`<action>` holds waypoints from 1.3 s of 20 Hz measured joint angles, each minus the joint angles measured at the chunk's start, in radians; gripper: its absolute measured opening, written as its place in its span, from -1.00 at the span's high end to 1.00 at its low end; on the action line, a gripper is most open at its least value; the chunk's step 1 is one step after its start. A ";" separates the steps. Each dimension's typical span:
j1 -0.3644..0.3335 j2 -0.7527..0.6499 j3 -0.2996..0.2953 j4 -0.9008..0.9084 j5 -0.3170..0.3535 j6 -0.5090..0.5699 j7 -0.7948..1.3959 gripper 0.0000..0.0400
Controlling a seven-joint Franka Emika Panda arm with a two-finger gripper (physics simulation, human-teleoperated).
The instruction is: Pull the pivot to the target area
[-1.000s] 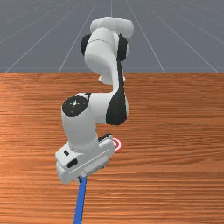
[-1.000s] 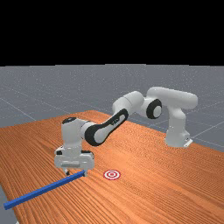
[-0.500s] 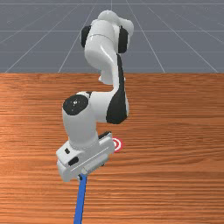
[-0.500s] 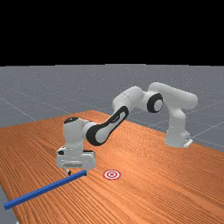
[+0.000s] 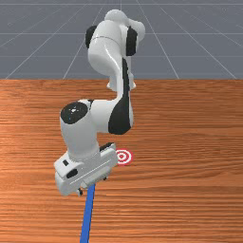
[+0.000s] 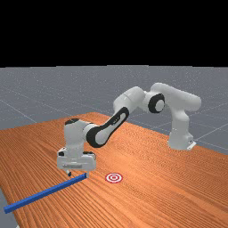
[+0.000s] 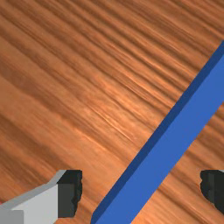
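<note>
see the bar (image 6: 44,193), long and blue, lying along the table (image 6: 160,200), one end just below the gripper (image 5: 92,185), the other way off toward the far view's lower left, at the table's edge. in the wrist view, find it slanting through the gap between the fingers (image 7: 70,194). stand wide open, fingers well apart on either side of the bar, with hold of nothing. cannot tell the exact height above the wood. find the red and white target (image 6: 114,178) near the bar's hand end but apart from it, to the far view's right; in the front view, higher up, just beside the hand. reach over from the base (image 6: 180,133) at the far view's right, arm (image 6: 118,127) bent, hand pointing down.
</note>
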 joint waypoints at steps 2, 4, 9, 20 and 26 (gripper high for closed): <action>-0.003 0.022 0.004 0.019 -0.005 -0.001 -0.027 -1.00; -0.003 0.100 -0.002 0.126 -0.001 -0.027 0.032 -0.96; -0.007 0.117 0.000 0.156 -0.013 -0.036 -0.013 -0.20; 0.054 -0.022 -0.007 -0.066 -0.032 -0.038 0.000 0.52; 0.061 -0.484 0.004 -0.831 0.000 0.359 -0.076 0.53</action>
